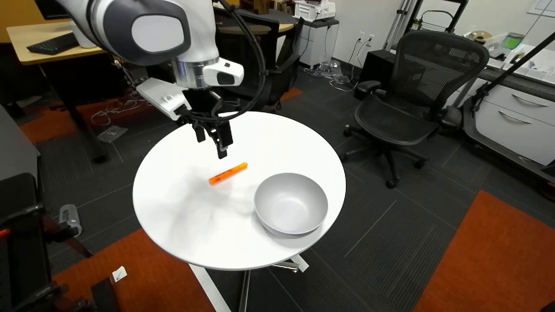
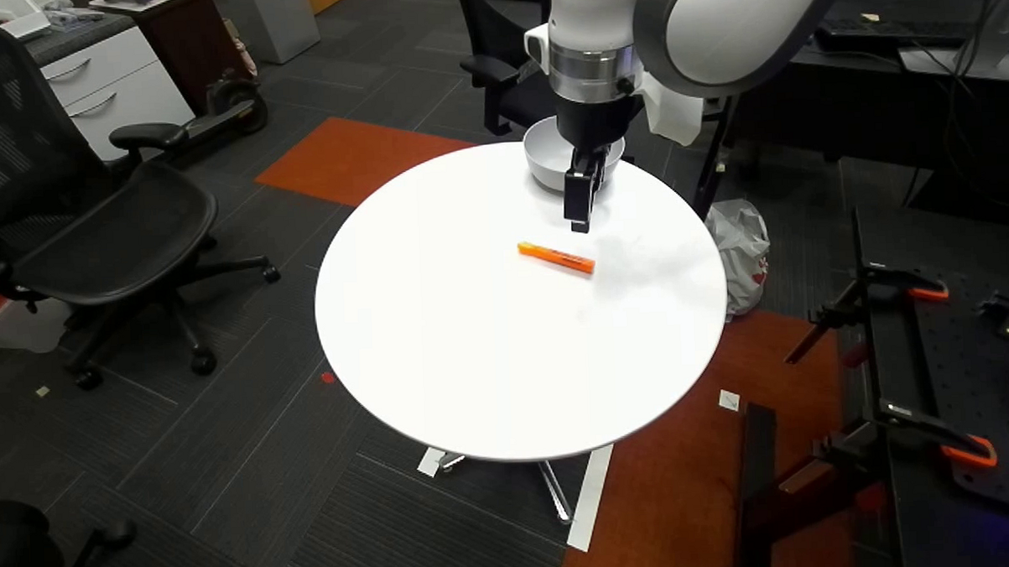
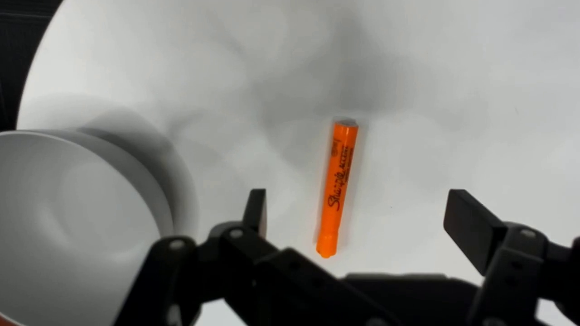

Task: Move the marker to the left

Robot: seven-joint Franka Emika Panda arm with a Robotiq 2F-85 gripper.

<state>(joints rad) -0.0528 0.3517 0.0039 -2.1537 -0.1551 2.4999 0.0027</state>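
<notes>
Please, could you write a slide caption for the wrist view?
Open gripper above a white table, facing an orange marker, with a grey bowl at picture left.

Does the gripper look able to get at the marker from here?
Likely yes: the gripper hovers open, the marker shows uncovered between its jaws in the wrist view, and the grey bowl stands apart from the marker.

In an exterior view the arm (image 1: 158,34) reaches over the far edge of the table (image 1: 234,212), wrist (image 1: 192,73) turned down. Inside that edge the gripper (image 1: 211,147) hangs (fingers (image 3: 473,233) spread wide).
</notes>
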